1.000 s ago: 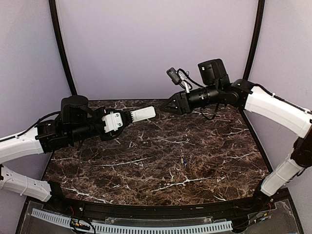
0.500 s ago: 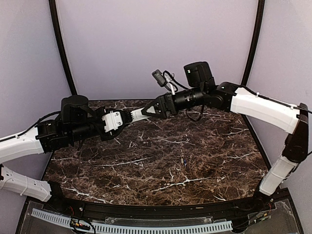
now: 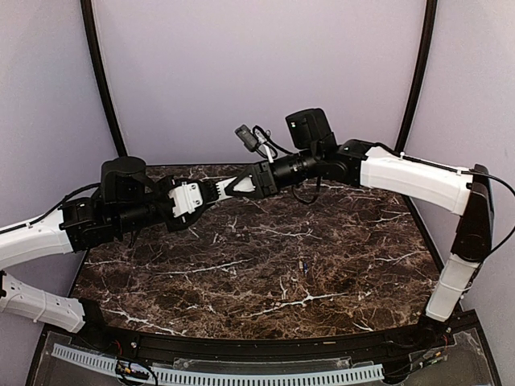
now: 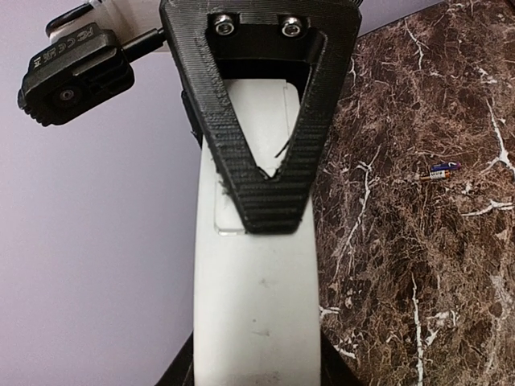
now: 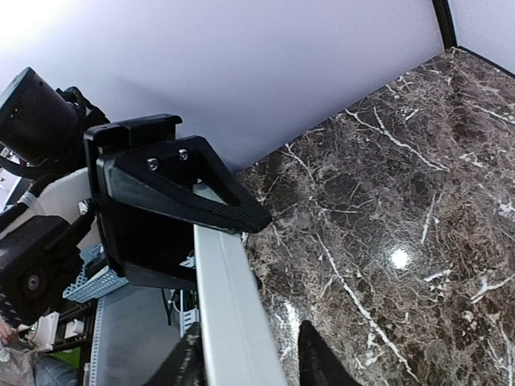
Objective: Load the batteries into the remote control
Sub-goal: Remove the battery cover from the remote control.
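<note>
Upper centre: left gripper (image 3: 214, 191) and right gripper (image 3: 235, 186) each pinch one end of the remote control (image 4: 257, 322); two batteries lie on the table (image 3: 354, 265).

Remote control (image 3: 220, 190) bridging the left gripper (image 3: 208, 193) and the right gripper (image 3: 236, 186), above the far worktop (image 3: 241, 273); two batteries lie nearer, on the worktop.
</note>
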### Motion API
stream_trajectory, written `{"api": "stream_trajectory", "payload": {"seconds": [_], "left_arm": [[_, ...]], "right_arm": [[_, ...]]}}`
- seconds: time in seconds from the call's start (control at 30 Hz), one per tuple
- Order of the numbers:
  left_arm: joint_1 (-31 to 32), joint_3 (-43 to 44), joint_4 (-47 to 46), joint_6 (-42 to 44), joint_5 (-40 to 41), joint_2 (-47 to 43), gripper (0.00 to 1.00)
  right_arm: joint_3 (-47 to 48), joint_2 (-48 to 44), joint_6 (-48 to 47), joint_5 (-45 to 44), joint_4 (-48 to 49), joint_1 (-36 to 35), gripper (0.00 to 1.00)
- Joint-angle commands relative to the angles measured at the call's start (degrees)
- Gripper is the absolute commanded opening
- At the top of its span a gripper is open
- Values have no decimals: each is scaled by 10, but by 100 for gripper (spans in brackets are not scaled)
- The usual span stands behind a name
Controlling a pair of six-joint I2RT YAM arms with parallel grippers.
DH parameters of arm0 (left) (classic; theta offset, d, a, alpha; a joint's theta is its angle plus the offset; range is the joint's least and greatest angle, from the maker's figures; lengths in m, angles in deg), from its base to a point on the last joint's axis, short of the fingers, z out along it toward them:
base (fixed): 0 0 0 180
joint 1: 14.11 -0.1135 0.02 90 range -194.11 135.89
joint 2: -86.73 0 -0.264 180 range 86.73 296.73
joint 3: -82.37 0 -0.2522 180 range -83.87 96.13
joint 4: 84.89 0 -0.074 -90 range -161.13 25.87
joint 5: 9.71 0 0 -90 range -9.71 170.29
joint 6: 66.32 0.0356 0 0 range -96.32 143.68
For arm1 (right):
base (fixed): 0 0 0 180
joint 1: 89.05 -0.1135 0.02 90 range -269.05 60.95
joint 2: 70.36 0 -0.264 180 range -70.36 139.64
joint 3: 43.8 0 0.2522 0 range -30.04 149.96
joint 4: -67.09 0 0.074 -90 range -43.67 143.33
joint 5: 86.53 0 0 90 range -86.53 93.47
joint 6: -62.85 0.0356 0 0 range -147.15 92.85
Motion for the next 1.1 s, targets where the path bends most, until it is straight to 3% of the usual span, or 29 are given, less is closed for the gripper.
{"api": "stream_trajectory", "payload": {"seconds": [0.0,0.1,0.27,0.6,0.93,1.07], "left_arm": [[0,-7,-15,-5,-8,-8,0],[0,-8,-16,-2,-2,-12,0],[0,-12,-10,2,6,-22,0],[0,-11,-12,-5,-2,-18,0],[0,-11,-2,-31,-5,-11,0],[0,-7,8,-34,7,-3,0]], "right_arm": [[-4,-12,-2,11,10,7,27],[-16,-26,-9,7,-4,15,19],[-40,-60,-32,-18,-38,28,17],[-51,-82,-39,-11,-51,37,38],[-45,-91,-35,7,-42,37,48],[-43,-102,-40,-3,-52,37,61]]}}
